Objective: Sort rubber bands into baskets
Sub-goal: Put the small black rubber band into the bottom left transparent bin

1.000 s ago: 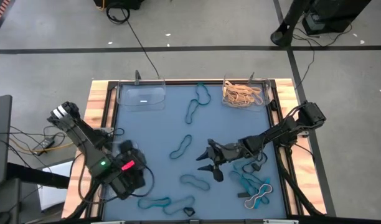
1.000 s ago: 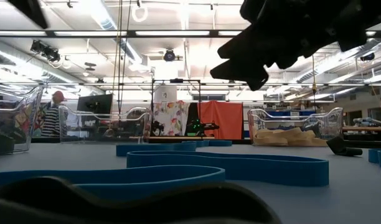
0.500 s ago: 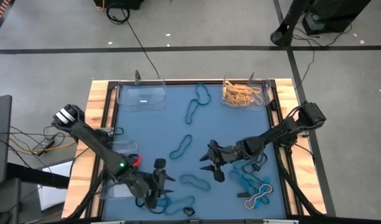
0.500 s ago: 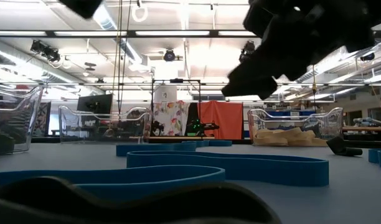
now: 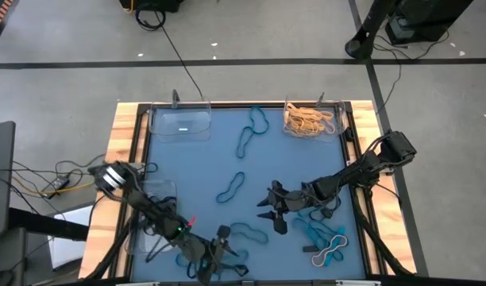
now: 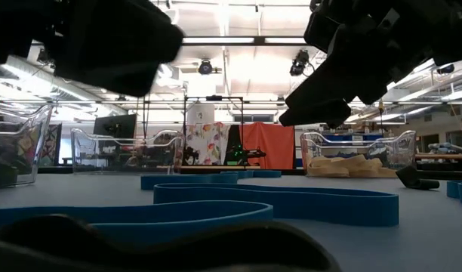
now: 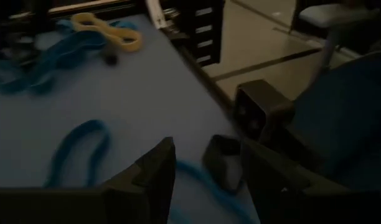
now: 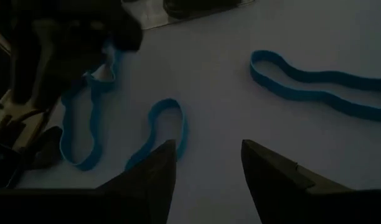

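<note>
Teal, tan and black rubber bands lie flat on the blue mat. My left gripper (image 5: pixel 220 253) is open and empty at the near edge, above a black band (image 7: pixel 220 163) and a teal band (image 5: pixel 197 258). My right gripper (image 5: pixel 271 210) is open and empty over the mat's middle, above a teal band (image 8: pixel 167 127), with a cluster of teal bands (image 5: pixel 316 230) beside it. One clear basket (image 5: pixel 179 123) stands at the far left. One basket (image 5: pixel 310 119) at the far right holds tan bands. A third basket (image 5: pixel 148 213) stands near left, under my left arm.
More teal bands lie at the far middle (image 5: pixel 255 127), the centre (image 5: pixel 231 187) and near centre (image 5: pixel 247 232). A tan band (image 5: pixel 330 250) lies near right. Wooden rails (image 5: pixel 120 135) edge the mat. A small dark block (image 7: pixel 262 112) stands past the mat's near edge.
My left gripper has swung from over the near-left basket toward the table's right along the near edge, stretching out low over the black and teal bands there. It stays open. The bands have not moved.
</note>
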